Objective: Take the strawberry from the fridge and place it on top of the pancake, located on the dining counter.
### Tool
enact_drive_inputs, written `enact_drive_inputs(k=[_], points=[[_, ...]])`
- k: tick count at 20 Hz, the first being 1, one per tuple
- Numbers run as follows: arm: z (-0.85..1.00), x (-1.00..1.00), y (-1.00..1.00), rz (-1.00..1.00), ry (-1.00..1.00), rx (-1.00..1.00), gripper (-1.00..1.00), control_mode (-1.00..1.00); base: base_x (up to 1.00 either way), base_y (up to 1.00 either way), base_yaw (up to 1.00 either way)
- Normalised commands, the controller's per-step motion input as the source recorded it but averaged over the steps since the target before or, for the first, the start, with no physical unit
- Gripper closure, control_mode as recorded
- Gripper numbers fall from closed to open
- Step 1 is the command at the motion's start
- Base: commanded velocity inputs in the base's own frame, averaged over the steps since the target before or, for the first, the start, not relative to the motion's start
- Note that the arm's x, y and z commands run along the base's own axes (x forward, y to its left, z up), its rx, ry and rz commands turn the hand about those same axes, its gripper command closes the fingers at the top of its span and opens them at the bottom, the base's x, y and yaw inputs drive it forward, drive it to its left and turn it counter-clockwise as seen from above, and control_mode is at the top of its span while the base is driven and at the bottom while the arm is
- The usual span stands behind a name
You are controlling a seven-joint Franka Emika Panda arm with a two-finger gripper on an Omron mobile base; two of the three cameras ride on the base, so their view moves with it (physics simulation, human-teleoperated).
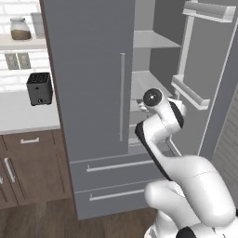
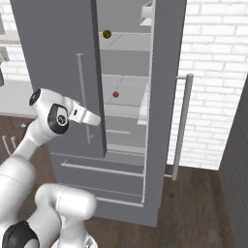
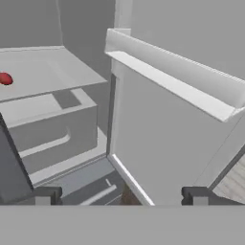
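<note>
Spread wide and holding nothing, my hand (image 3: 122,194) hangs in front of the fridge (image 1: 93,93), whose right door (image 2: 167,97) stands swung out. Both finger tips (image 3: 45,195) sit far apart at the bottom of the hand view. On a pale middle shelf (image 2: 123,99) inside lies the strawberry (image 2: 115,94); an olive fruit (image 2: 106,34) rests on the shelf above.

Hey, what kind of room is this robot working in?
A home kitchen, by the look of it: a grey French-door fridge with one door open, a toaster on a white countertop, and brown wood cabinets beneath.
</note>
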Motion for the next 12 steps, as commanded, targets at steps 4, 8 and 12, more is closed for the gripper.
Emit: enact_drive_inputs(k=[4,8,12], points=[[-0.05,0.25,0.66,0.24,0.05,0.11,-1.00,-1.00,0.00,0.00,0.00],[-0.05,0.39,0.54,0.31,0.03,0.14,-1.00,-1.00,0.00,0.00,0.00],[0.00,0.48,0.49,0.27,0.01,0.06,-1.00,-1.00,0.00,0.00,0.00]])
